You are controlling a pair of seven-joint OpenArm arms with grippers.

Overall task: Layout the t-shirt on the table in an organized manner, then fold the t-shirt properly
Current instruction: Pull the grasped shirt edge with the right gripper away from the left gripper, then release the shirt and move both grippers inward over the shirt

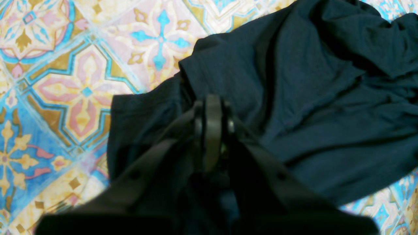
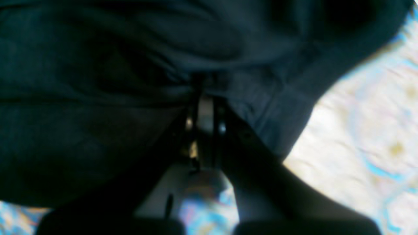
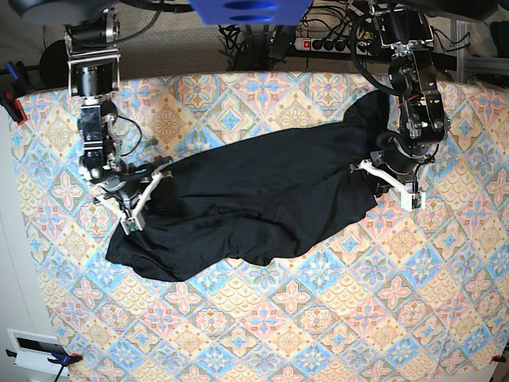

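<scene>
The black t-shirt (image 3: 254, 199) lies crumpled and stretched sideways across the patterned table (image 3: 318, 318). In the base view my right gripper (image 3: 143, 195) holds its left end and my left gripper (image 3: 375, 163) holds its right end, low over the cloth. In the left wrist view the left gripper (image 1: 212, 101) is shut, pinching a fold of the t-shirt (image 1: 310, 98) over the table (image 1: 81, 81). In the right wrist view the right gripper (image 2: 205, 88) is shut on bunched fabric of the t-shirt (image 2: 98, 98); the table (image 2: 375, 130) shows at the right.
A power strip (image 3: 326, 44) and cables lie behind the table's back edge. Clamps sit at the left edge (image 3: 12, 103) and the front left corner (image 3: 60, 358). Bare tablecloth stretches in front of the shirt.
</scene>
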